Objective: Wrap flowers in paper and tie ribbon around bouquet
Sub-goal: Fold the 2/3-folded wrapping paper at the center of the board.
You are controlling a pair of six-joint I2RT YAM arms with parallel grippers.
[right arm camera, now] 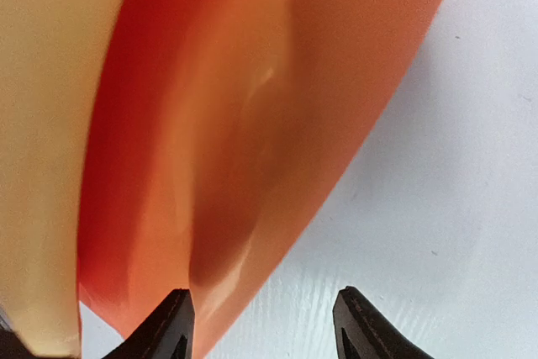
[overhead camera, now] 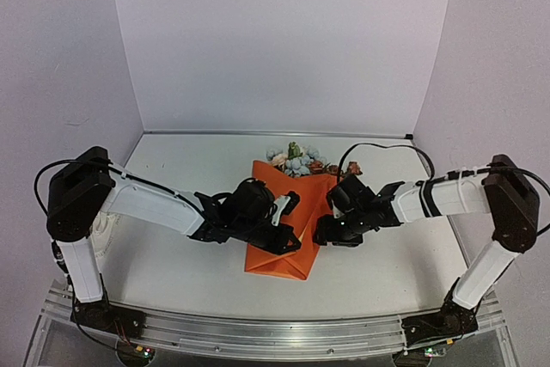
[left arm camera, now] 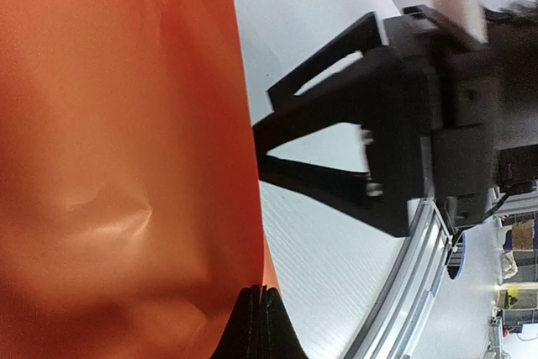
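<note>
White table [overhead camera: 172, 255] fills the floor of a pale-walled booth. An aluminium rail [overhead camera: 275, 333] along its 6 o'clock edge carries the 2 arm bases. The left arm [overhead camera: 146, 204] reaches in from 9 o'clock and the right arm [overhead camera: 430, 199] from 3 o'clock, and they meet over the middle of the table.

Between them lies the paper [overhead camera: 275, 255], orange face up, folded lengthwise into a long wedge. Its narrow end points to 6 o'clock and its wide end to 12 o'clock. The right wrist view shows a strip of the yellow face along the 9 o'clock side of the frame.

The flowers [overhead camera: 296, 159] stick out of the wide end as a small cluster of pale blue, pink and rust heads with green leaves. Their stems are hidden under the fold.

The left gripper [overhead camera: 290, 204] sits over the paper's lower half with its jaws pressed together. In its own wrist view the orange edge runs straight into the closed fingertips [left arm camera: 256, 325], so it appears to pinch the sheet.

The right gripper [overhead camera: 320, 234] is at the paper's 3 o'clock edge with its jaws spread apart and nothing clamped between them. 1 finger [right arm camera: 176, 321] is at the orange edge and the other is over bare table.
</note>
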